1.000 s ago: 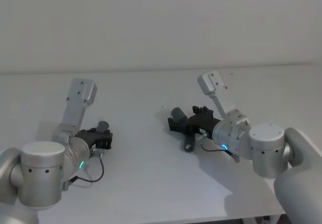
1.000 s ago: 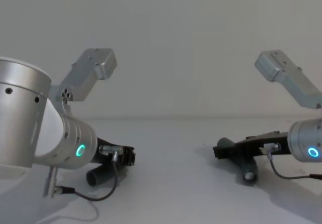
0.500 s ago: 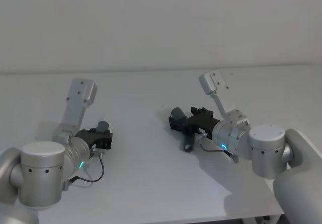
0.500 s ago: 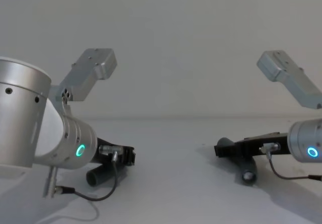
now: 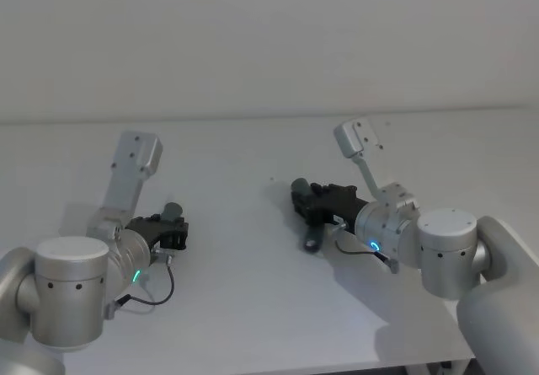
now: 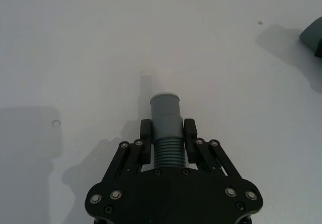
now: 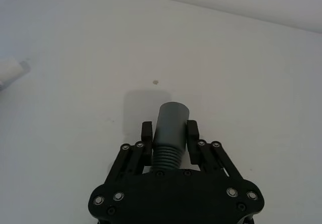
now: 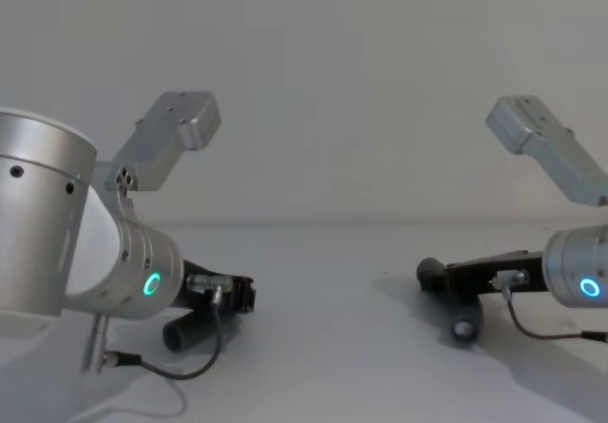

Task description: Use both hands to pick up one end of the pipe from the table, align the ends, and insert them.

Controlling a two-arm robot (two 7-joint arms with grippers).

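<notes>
Fingers of the left black plastic gripper clenched on the ribs of a dark grey flexible hose piece, right gripper likewise on a second hose piece, smooth cuffs free ahead for mating, well apart, low over the matte white table.

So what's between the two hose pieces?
Nothing. In the head view, bare table runs from the left hose piece, held by the left gripper, to the right hose piece, held by the right gripper.

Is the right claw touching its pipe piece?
Touching. In the right wrist view, both fingers of the right claw press against the ribbed sides of its pipe piece, with no gap. The left claw grips the other piece.
</notes>
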